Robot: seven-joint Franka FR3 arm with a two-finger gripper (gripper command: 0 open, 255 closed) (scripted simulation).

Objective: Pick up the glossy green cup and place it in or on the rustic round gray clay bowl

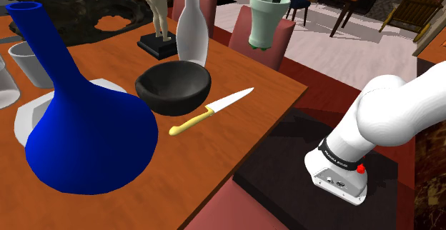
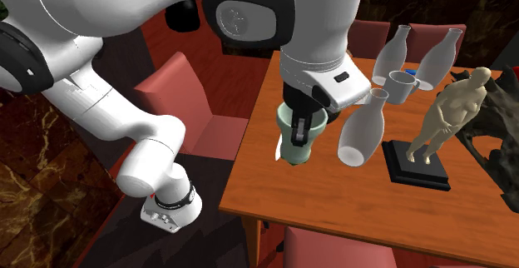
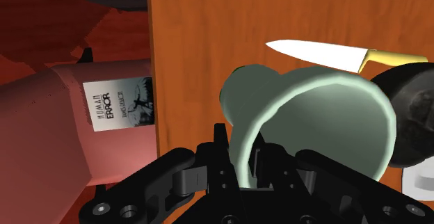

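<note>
Pale green cup [image 1: 269, 20], black bowl [image 1: 174, 87]

A yellow-handled knife [image 3: 327, 54] lies flat on the orange table [image 3: 202, 42] just beyond the jaws, blade toward a red chair [image 3: 49, 118] beside them. Farther from them stand a blue vase [image 1: 78, 128], a pale bottle [image 1: 191, 28] and a statue [image 1: 159, 7].

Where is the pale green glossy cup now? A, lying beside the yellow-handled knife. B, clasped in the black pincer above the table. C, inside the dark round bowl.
B: the black pincer grips the pale green glossy cup by its rim, clear of the orange-brown table.
</note>
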